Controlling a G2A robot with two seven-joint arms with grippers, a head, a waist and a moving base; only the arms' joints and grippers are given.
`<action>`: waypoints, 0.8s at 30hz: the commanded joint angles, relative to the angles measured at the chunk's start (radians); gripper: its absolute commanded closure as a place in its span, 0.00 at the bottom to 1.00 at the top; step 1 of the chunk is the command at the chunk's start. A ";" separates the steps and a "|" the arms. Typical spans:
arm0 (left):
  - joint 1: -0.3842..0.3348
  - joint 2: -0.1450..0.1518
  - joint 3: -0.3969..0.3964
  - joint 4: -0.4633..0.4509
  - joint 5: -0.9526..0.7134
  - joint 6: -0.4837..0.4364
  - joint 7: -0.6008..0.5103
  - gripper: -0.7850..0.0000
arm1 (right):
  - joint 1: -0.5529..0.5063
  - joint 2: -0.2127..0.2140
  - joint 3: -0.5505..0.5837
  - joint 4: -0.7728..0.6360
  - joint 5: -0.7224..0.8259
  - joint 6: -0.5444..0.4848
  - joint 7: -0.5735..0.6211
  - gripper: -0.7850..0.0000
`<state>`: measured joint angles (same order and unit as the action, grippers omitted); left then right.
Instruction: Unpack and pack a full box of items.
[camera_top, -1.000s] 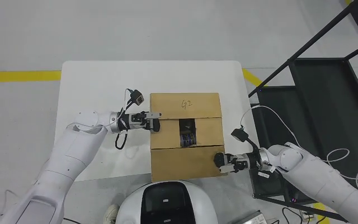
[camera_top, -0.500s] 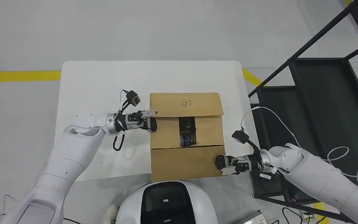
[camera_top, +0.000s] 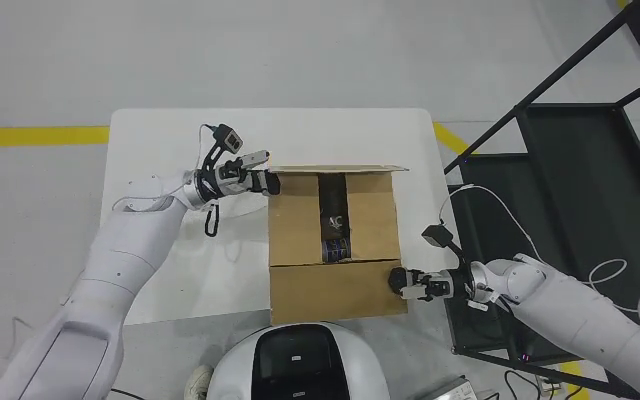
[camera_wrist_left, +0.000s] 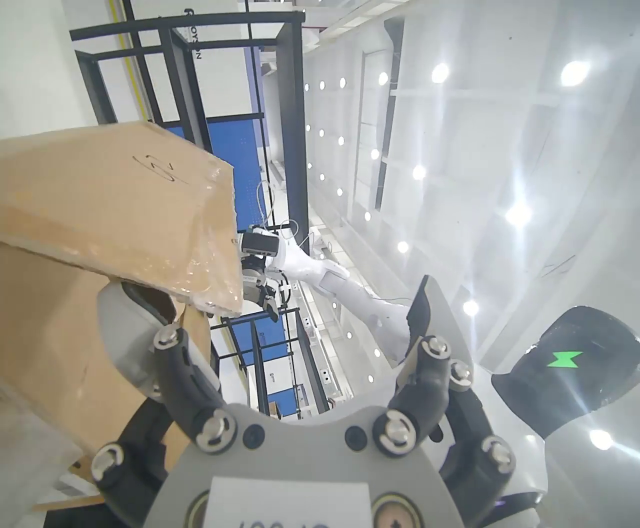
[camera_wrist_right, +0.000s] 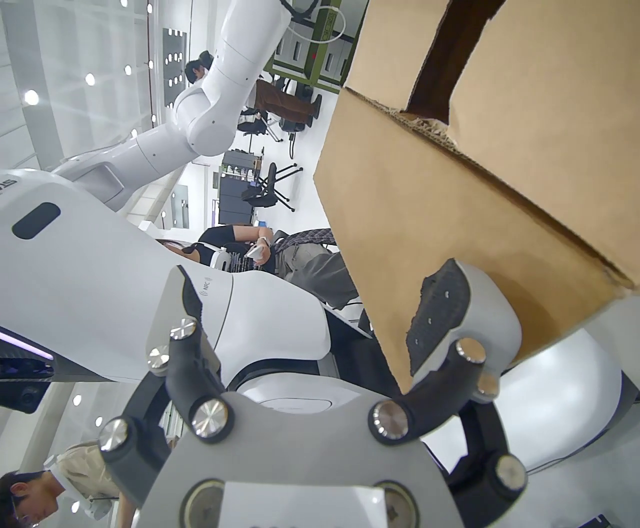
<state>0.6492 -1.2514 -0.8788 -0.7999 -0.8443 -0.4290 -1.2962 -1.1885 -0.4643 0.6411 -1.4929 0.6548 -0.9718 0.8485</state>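
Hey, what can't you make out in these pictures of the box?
- Top view: contents of the brown cardboard box, covered by folded flaps; the dark item in the gap is too small to identify.
- Left wrist view: tip of one left gripper finger, hidden behind the raised flap.

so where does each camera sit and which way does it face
Top view: above the arms, looking down at the table and box; shows left tool, right tool.
Left wrist view: on left wrist, facing up past the raised flap at the ceiling; own open fingers.
Right wrist view: on right wrist, facing about level across the box; own open fingers.
Shared: the box; each wrist view catches the other arm.
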 joint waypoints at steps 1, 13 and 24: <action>-0.029 -0.021 0.012 0.045 -0.035 -0.005 0.015 0.00 | 0.007 0.001 -0.008 0.004 0.006 -0.002 -0.002 0.00; -0.153 -0.130 0.062 0.281 -0.132 -0.068 0.084 0.00 | 0.042 -0.006 -0.048 0.041 0.016 -0.009 -0.009 0.00; -0.276 -0.196 0.141 0.471 0.089 -0.125 0.265 0.00 | 0.055 -0.009 -0.071 0.069 0.009 -0.035 -0.035 0.00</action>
<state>0.3844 -1.4417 -0.7459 -0.3413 -0.7870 -0.5526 -1.0566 -1.1343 -0.4732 0.5726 -1.4256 0.6638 -1.0053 0.8149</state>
